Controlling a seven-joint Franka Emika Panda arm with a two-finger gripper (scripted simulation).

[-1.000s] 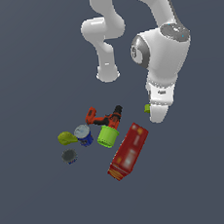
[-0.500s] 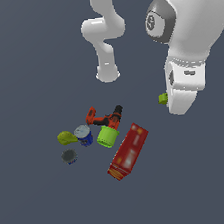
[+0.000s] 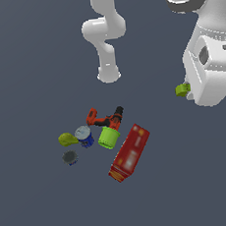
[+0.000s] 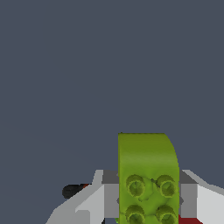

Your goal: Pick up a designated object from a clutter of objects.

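Gripping green lump, tool clear of clutter

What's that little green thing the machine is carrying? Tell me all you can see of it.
The little green thing is a lime-green block, like a plastic toy brick, with round studs on one face and one rounded end. The claw holds it between two grey fingers. In the exterior view it pokes out beside the white arm, well away from the clutter.

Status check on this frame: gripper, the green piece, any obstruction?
Gripper shut on small green studded block, raised well clear of the clutter. Red box, drill, green cup left below. Nothing in the way.
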